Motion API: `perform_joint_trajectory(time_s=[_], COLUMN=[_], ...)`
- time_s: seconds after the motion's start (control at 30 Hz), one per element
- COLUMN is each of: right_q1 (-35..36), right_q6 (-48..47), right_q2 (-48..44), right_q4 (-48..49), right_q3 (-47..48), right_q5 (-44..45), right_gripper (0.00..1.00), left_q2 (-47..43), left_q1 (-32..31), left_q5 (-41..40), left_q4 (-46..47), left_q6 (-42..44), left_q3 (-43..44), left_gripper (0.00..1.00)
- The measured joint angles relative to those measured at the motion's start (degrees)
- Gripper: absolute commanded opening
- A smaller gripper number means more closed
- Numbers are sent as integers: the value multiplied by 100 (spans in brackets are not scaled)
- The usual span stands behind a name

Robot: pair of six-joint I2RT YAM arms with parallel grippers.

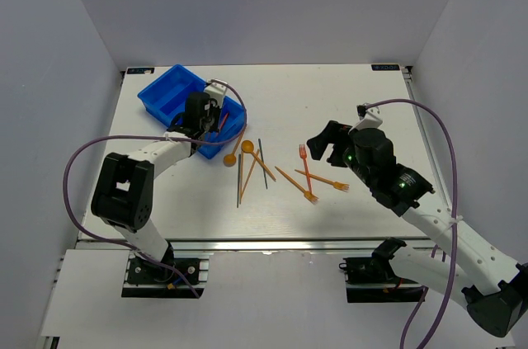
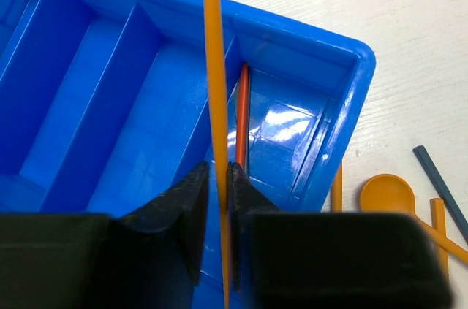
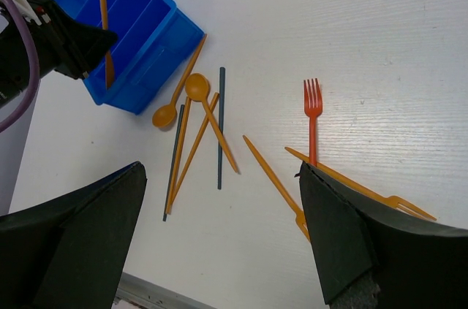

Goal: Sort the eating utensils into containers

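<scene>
Blue divided tray (image 1: pixel 169 89), red stick (image 2: pixel 240 115) inside, orange stick (image 2: pixel 212 68) held over it; orange, red, grey utensils (image 1: pixel 247 146) loose alongside.

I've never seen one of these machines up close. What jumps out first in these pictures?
The bright blue tray at the far left of the table stands out, with the left gripper holding a long orange stick over it. Mid-table lies a scatter of thin utensils, mostly orange, plus one red fork. The right gripper hangs wide open above them.
</scene>
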Motion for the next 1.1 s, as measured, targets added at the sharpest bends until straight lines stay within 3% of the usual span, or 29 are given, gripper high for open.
perform_joint_trajectory(time_s=[0.1, 0.2, 0.4, 0.5, 0.57, 0.7, 0.77, 0.97, 1.1], right_q1=[0, 0, 0, 0, 0, 2, 7, -4, -76], right_q6=[-2, -17, -59, -195, -313, -498, -531, -756, -848], right_q2=[0, 0, 214, 660, 1362, 2870, 3342, 4435, 4940], right_q4=[0, -2, 4, -24, -203, -420, -516, -678, -636], right_q3=[0, 0, 0, 35, 267, 732, 741, 1106, 1475], right_q5=[4, 7, 22, 2, 0, 46, 72, 195, 197], right_gripper=[89, 89, 89, 87, 81, 57, 50, 42, 34], left_q2=[0, 0, -61, -319, -562, -1137, -1659, -3748, -4251], left_q1=[0, 0, 0, 0, -2, 0, 0, 7, 7], left_q5=[52, 94, 164, 39, -155, -616, -798, -732, -553], left_q4=[17, 17, -59, -282, -710, -1703, -2057, -2603, -2900], left_q6=[-11, -31, -72, -221, -472, -1268, -1698, -2201, -2214], left_q3=[0, 0, 0, 46, 332, 1296, 1515, 619, 79], left_gripper=[39, 40, 61, 98, 98, 98, 98, 98, 98])
